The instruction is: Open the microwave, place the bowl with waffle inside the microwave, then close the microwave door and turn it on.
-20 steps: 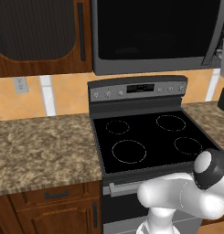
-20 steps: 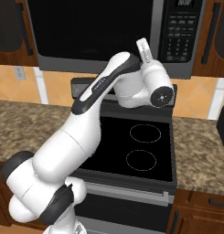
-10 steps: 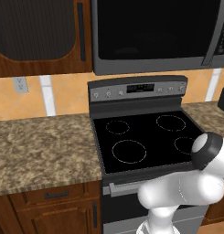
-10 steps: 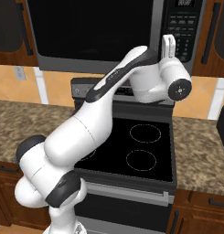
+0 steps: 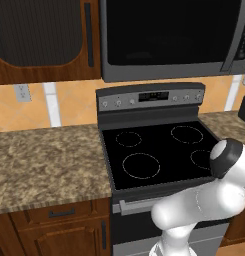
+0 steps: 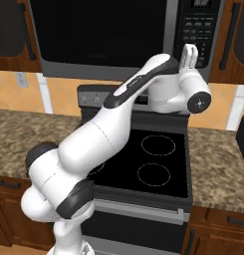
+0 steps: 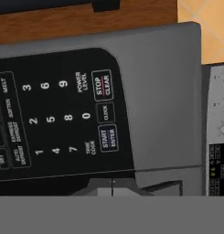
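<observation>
Above the stove (image 5: 156, 152), the microwave (image 6: 118, 35) is being faced with its door (image 5: 169, 35) shut. The gripper (image 6: 189, 56), jaws pressed together and empty, is being held just before the keypad (image 7: 58, 123), whose start button (image 7: 108, 138) is lying slightly ahead of the tips.

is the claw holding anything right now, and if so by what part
Nothing is held. The claw is shut on itself, raised in front of the microwave's keypad, with no bowl or waffle between its fingers.
</observation>
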{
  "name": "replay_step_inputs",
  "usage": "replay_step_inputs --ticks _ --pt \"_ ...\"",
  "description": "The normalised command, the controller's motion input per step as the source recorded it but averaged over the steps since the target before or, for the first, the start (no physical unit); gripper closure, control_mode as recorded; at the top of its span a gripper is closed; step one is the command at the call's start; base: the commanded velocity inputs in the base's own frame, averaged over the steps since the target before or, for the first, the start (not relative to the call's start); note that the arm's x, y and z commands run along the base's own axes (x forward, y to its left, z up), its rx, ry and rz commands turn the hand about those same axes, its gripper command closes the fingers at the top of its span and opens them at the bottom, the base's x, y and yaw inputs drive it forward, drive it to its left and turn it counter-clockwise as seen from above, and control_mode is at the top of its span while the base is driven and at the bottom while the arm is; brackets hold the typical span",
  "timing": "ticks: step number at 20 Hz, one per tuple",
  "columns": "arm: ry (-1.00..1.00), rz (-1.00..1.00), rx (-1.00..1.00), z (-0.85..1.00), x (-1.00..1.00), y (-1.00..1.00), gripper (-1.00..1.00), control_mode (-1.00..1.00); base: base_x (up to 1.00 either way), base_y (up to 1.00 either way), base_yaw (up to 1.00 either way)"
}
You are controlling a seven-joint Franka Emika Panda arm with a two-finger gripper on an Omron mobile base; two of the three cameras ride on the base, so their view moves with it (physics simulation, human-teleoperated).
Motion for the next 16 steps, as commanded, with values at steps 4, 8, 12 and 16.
replay_step_inputs --ticks 4,8,12,16 --pt "0.00 0.00 0.16 0.00 0.34 -0.28 1.00 -1.00 0.00 0.00 0.00" --pt "-0.01 0.00 0.13 0.00 0.23 -0.24 1.00 -1.00 0.00 0.00 0.00" --pt "-0.01 0.01 0.13 -0.01 0.52 -0.03 1.00 -1.00 0.00 0.00 0.00" --pt "0.00 0.06 0.11 -0.09 0.80 -0.01 1.00 -1.00 0.00 0.00 0.00"
